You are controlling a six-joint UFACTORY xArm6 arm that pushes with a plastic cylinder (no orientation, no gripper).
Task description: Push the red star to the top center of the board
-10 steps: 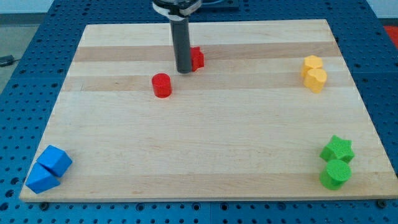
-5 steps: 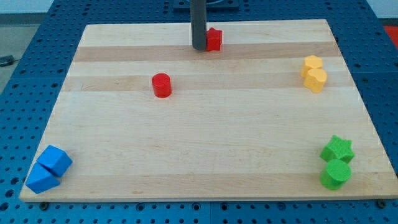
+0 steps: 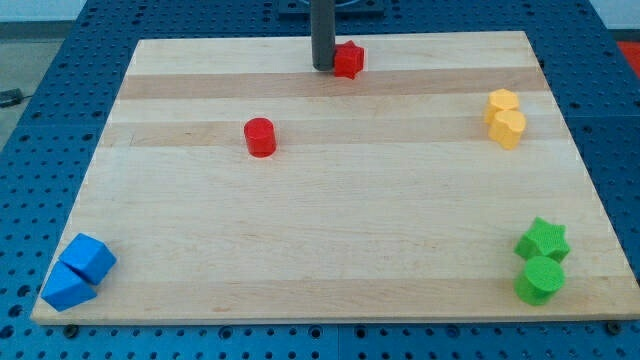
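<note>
The red star [image 3: 348, 60] lies near the board's top edge, about the middle of its width. My tip [image 3: 324, 68] stands right against the star's left side, touching it. A red cylinder [image 3: 260, 137] sits lower and to the left, well apart from both.
Two yellow blocks [image 3: 506, 118] sit together at the right. A green star [image 3: 543, 241] and a green cylinder [image 3: 540, 280] are at the bottom right. Two blue blocks [image 3: 78, 271] lie at the bottom left corner of the wooden board [image 3: 330, 200].
My tip moved up and to the right, pushing the red star with it from the upper middle to near the top edge. In the last half second both shifted only slightly.
</note>
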